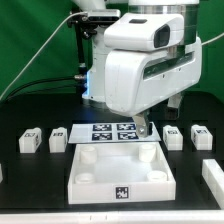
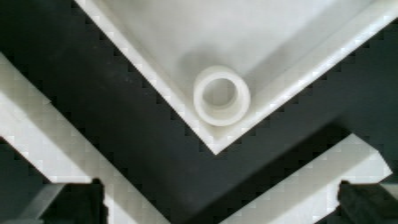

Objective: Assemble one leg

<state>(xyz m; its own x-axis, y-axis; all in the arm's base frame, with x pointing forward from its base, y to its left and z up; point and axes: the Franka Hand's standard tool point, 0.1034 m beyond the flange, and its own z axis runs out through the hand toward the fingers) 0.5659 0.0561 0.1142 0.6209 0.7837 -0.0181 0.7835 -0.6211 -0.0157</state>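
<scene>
White square panel (image 1: 113, 166) on black table (image 1: 30, 190); marker board (image 1: 112, 133) just beyond; green curtain (image 1: 25, 30) behind

I had the bulky white plastic arm (image 1: 145, 60) folded forward and low, wrist aimed straight down. Beneath it hung the dark two-finger gripper (image 1: 143, 126). In the wrist view its fingers (image 2: 64, 200) sat at opposite edges, jaws spread wide.

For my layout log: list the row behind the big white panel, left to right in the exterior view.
first leg → second leg → marker board → third leg → fourth leg. The gripper overlaps the marker board's right end, so it is left out.
</scene>
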